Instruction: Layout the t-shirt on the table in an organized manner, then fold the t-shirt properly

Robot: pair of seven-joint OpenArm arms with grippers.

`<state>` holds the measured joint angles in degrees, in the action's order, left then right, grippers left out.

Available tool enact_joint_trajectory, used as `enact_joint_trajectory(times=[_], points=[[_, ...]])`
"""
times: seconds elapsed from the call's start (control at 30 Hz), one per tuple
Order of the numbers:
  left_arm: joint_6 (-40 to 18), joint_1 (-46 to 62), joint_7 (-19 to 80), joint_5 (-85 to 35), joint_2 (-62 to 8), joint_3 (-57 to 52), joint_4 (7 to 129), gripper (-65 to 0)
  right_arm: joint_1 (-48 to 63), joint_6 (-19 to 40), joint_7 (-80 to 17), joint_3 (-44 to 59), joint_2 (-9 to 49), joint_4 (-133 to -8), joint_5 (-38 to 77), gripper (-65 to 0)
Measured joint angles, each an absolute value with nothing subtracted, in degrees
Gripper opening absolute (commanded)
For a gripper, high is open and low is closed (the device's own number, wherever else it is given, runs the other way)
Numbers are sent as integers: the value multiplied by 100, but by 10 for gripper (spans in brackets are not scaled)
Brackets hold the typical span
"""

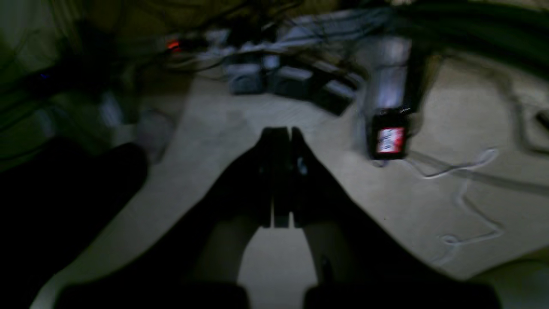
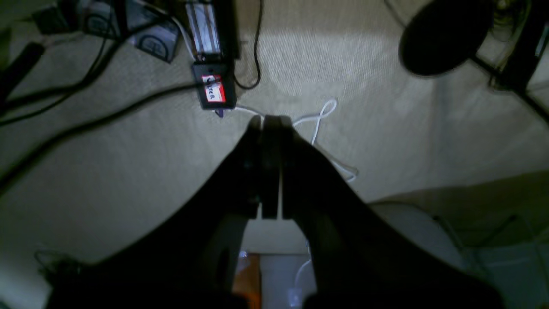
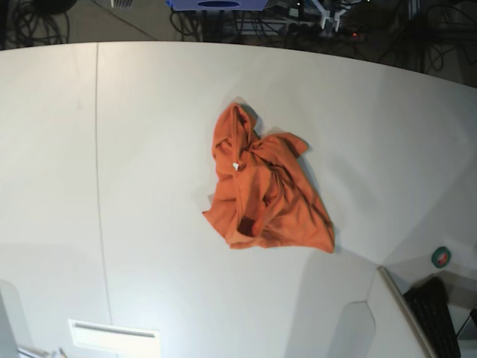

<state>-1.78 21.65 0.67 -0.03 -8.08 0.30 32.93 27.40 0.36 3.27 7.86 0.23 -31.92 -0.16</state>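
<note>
Looking through the left wrist view first, we see the left gripper (image 1: 283,133) with its dark fingers pressed together and nothing between them. The picture is dim and blurred; beyond the tips lies pale floor with a loose white cord (image 1: 467,201) at the right and a small black box with a red label (image 1: 389,137) right of centre, so this arm seems to hang off the table.

In the right wrist view we find the right gripper (image 2: 270,122) likewise closed on nothing, above the same sort of pale floor. A labelled black box (image 2: 213,91) sits in the upper middle. A sliver of orange shows at the bottom edge, possibly cloth, though we cannot be sure.

In the base view neither arm appears. The t-shirt (image 3: 262,190) lies crumpled in a heap just right of centre on the table (image 3: 149,149), its small white neck tag (image 3: 235,166) showing on the upper left of the heap, well apart from the thin dark seam at the left.

We judge the laying-out has not begun. To do it well, we would open both sets of fingers before coming down, take the heap at two separated edges near the collar or shoulders, then lift and draw them apart so the cloth spreads flat without bunching.
</note>
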Motion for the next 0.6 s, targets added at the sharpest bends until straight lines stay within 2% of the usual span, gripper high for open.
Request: enact_joint_trajectory(times=[0.1,0.23,0.33,0.5,0.6], points=[[-604,2585,86,-30,-954,32,3894,-650,3393,-23,34,803,60,-4005,-14,-650],[-687,3133,43,-32,-1055,54,4663,-650,3977,-5,-709,794,21,-5247,-8,-650],[-633,3673,62,-27,-1306,14,5321,-650,4403,-1,-775,792,14,-6305,-10,-650],[-604,4644,115,-49,-1660,-49,7008,-650,5426,-43,-1179,821,-25,-8208,-21,-650],[-666,5078,89,-639,-1848,-10,8014,-650,5697,16,-1457,801,-84,-9380,-8,-650]])
